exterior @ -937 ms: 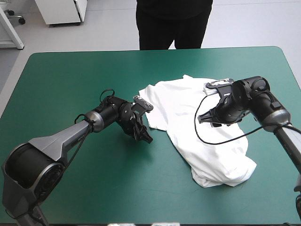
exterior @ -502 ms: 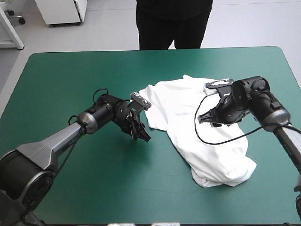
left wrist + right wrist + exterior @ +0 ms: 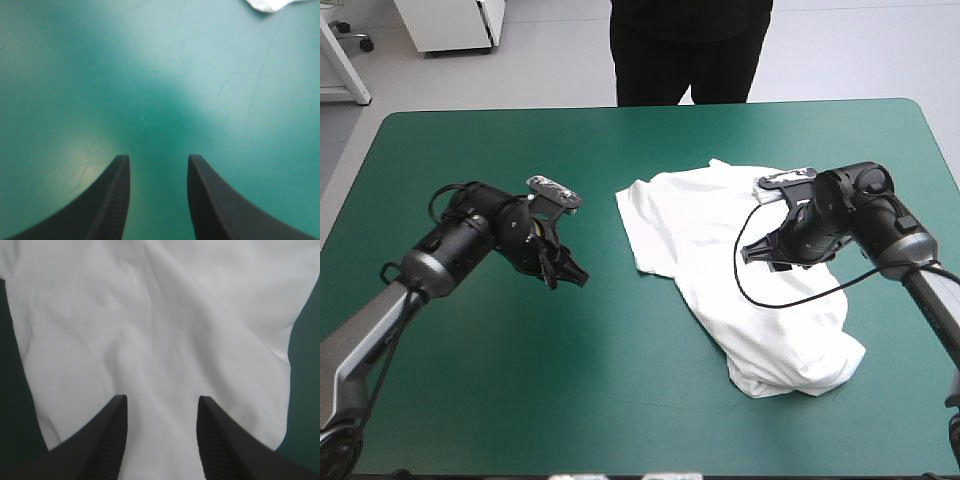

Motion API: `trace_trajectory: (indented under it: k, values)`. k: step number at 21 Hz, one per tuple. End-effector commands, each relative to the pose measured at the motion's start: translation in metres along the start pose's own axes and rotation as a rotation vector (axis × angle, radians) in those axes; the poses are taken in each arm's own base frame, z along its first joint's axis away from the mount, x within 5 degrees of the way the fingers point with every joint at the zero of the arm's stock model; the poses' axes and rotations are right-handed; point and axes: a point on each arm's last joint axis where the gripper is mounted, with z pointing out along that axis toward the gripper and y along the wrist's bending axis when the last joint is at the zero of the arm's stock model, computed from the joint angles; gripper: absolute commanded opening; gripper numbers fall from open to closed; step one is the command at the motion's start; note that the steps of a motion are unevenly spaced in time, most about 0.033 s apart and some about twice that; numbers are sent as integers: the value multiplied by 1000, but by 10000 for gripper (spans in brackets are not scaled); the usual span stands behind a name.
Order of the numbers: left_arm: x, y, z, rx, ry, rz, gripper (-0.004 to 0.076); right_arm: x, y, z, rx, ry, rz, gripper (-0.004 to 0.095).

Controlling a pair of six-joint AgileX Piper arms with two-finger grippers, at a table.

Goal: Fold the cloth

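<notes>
**On the teal-green table point(image 3: 620, 380): left gripper point(image 3: 575, 278) open over bare cover, right gripper point(image 3: 752, 252) open above the T-shirt point(image 3: 700, 230)**

At the table's left half, the left arm reaches in from the near left corner, its gripper pointing toward the table's middle. In the left wrist view, the two black fingers point(image 3: 112, 200) stand apart with only teal-green cover point(image 3: 150, 75) between and ahead of them. They hold nothing. A small white corner of the T-shirt point(image 3: 267, 4) shows well ahead of this gripper and off to one side, apart from it.

A strip of bare cover separates the left gripper from the shirt's nearest edge.

On the right half lies the white T-shirt, loosely spread and wrinkled. One part lies toward the table's centre, and a bunched, rounded lump lies toward the near right.

Over the shirt's middle hangs the right gripper, on an arm that comes in from the right edge. In the right wrist view its fingers point(image 3: 107, 440) are parted, and creased white cloth point(image 3: 160, 315) fills the space between and ahead of them. Nothing is pinched between the fingers. The tips do not touch the fabric.
</notes>
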Motion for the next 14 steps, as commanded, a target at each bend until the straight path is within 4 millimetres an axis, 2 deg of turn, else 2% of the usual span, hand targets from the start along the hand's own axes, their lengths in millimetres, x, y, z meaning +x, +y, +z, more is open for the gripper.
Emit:
trace_trajectory:
  k: [1,6,10,12,14]
  values:
    - [18,13,-53,-32,-84,-68,276,-3,2,-19,-9,-74,-11,414]
    - [51,27,-91,-83,-78,-147,276,-3,3,-19,-19,-74,-7,414]
    - [75,30,-127,-148,-189,-202,276,-4,3,-19,-25,-85,16,415]
    - [84,27,-140,-148,-235,-211,276,-10,3,-18,-21,-146,15,458]
    - [88,26,-145,-150,-254,-215,276,-19,3,-13,-21,-191,7,578]
